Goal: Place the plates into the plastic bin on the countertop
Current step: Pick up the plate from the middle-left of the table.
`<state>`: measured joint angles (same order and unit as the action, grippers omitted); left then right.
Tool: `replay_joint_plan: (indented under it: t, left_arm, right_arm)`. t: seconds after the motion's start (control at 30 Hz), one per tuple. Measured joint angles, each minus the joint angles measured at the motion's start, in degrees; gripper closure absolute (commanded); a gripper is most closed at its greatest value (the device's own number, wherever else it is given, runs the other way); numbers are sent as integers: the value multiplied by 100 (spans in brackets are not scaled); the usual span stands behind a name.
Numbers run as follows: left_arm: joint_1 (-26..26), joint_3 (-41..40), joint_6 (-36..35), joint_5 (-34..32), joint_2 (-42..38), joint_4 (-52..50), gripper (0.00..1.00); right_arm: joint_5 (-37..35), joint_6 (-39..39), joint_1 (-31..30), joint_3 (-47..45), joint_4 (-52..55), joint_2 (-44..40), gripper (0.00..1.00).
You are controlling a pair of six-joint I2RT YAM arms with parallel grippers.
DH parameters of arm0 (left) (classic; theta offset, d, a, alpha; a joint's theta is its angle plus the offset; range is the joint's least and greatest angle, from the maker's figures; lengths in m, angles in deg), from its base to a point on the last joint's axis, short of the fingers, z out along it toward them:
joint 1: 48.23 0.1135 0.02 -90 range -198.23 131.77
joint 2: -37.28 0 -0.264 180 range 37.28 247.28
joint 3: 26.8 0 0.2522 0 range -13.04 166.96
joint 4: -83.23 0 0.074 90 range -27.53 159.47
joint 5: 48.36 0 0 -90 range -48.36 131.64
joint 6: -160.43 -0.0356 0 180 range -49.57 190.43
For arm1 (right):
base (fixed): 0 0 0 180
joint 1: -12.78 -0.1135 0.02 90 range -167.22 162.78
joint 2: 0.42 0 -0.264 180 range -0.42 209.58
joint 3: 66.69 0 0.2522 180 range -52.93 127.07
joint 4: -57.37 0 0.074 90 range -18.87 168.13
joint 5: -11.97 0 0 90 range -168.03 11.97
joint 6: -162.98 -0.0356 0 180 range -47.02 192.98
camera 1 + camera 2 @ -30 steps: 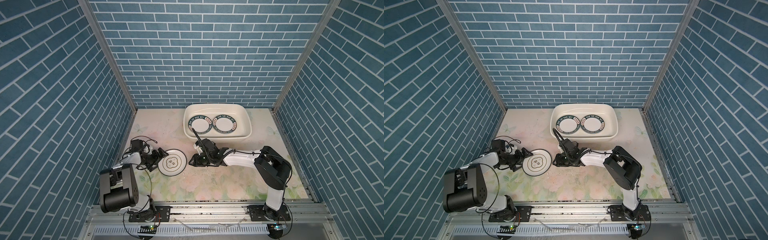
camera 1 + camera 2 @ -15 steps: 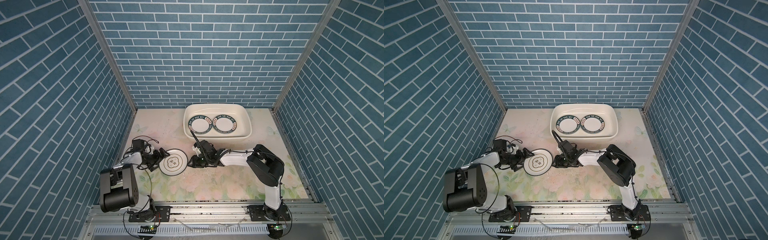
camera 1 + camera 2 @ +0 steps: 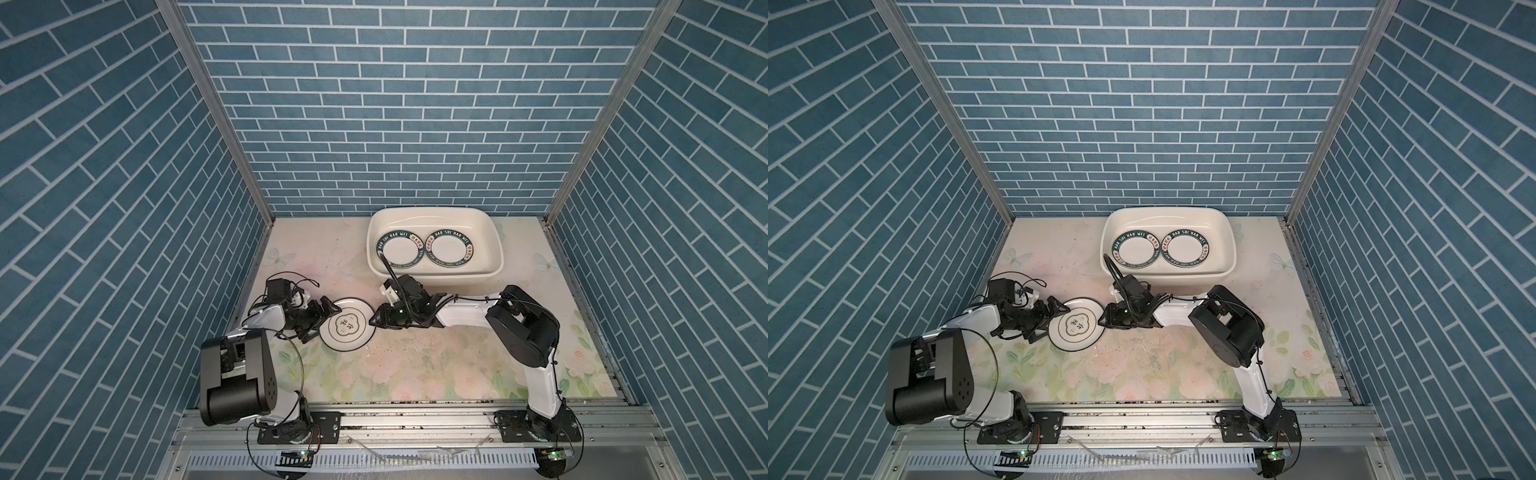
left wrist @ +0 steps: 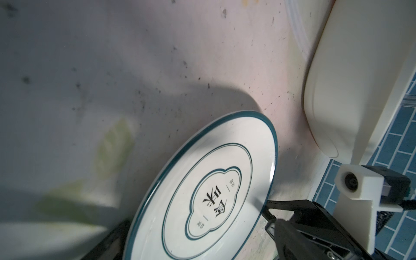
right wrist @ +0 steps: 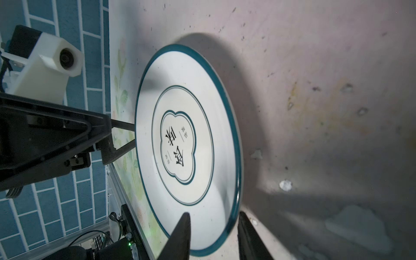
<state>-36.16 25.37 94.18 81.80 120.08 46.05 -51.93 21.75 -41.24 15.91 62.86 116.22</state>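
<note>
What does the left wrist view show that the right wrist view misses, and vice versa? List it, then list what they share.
Left wrist only: the plastic bin's outer wall and the right arm's wrist camera.
Right wrist only: the left arm's wrist camera and the metal rail.
Both: the cloud-emblem plate, the countertop, and the right claw at the plate's rim.

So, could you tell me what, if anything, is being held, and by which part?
Nothing is held: the left gripper is wide open by the rim of the cloud-emblem plate, which lies on the countertop; the right gripper straddles the opposite rim, fingers partly open.
</note>
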Motion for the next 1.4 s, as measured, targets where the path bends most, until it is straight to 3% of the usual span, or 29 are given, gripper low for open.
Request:
replay_joint_plan:
  t: [0.37, 0.73, 1.4]
  left_arm:
    - [-162, -13, 0, 24, -35, 28, 0]
    - [-339, -44, 2, 175, -52, 127, 0]
    - [-348, -151, -70, -26, -192, 105, 0]
  right_arm:
    - [76, -229, 114, -94, -380, 144, 74]
    - [205, -555, 210, -363, -997, 245, 76]
    - [258, -717, 238, -516, -1342, 208, 96]
